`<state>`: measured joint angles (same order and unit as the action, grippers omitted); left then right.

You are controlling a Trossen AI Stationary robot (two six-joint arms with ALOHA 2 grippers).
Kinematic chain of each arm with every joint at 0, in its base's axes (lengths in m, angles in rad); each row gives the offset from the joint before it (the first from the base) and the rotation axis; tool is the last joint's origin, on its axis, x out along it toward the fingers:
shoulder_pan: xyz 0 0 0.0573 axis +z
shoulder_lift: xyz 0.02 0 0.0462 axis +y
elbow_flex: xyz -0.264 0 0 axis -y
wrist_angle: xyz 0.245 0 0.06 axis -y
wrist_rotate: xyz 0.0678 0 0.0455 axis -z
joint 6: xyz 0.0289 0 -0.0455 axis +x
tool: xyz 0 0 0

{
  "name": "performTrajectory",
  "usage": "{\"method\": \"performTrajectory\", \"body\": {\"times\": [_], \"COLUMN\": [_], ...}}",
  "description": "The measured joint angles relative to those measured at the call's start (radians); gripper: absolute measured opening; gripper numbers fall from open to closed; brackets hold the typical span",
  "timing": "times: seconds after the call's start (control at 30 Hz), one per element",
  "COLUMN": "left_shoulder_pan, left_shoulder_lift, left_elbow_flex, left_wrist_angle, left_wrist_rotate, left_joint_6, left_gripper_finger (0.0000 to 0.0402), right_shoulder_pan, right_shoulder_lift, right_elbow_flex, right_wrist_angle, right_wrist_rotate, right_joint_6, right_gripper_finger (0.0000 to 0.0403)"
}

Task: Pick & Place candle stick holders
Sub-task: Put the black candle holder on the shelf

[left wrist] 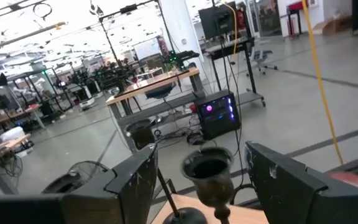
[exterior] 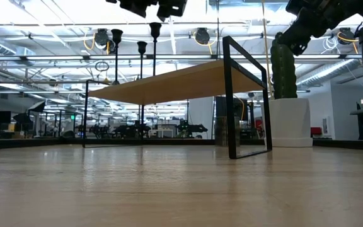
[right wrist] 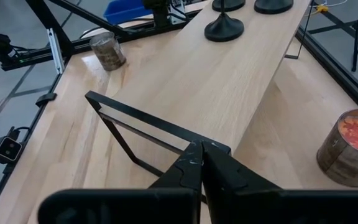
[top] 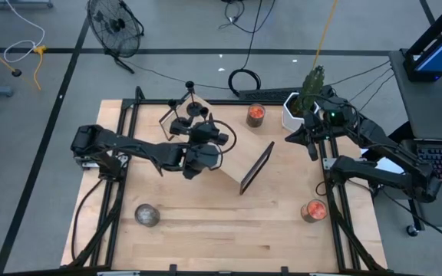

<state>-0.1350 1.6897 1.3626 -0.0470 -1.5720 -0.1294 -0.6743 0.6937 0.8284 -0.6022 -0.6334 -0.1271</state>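
While your left gripper (top: 200,156) hovered over the wooden shelf (top: 236,165) in the high view, your right gripper (top: 311,147) waited shut near the white pot (top: 290,112). In the left wrist view, its fingers (left wrist: 135,180) stood apart around a candle stick holder (left wrist: 209,177), not gripping.

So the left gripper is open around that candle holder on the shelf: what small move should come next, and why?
Probably close the left gripper. Its fingers stand open on either side of the candle holder, which sits between them ungripped on the shelf. The right gripper waits shut near the plant pot.
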Motion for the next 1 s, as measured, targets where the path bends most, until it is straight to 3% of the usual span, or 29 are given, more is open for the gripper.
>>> {"method": "performTrajectory", "body": {"times": [0.4,1.0], "left_shoulder_pan": [-0.111,-0.589], "left_shoulder_lift": [-0.14,-0.232], "left_elbow_flex": [0.0,0.0], "left_wrist_angle": [0.131,0.127], "left_wrist_rotate": [0.003,0.001], "left_joint_6": [0.072,0.026], "left_gripper_finger": [0.0246,0.0246], "right_shoulder_pan": [0.0,0.0], "right_shoulder_lift": [-0.001,-0.048], "right_elbow_flex": [0.0,0.0], "right_wrist_angle": [0.0,0.0], "right_wrist_rotate": [0.002,0.003], "right_joint_6": [0.011,0.01], "right_gripper_finger": [0.0,0.0]}}
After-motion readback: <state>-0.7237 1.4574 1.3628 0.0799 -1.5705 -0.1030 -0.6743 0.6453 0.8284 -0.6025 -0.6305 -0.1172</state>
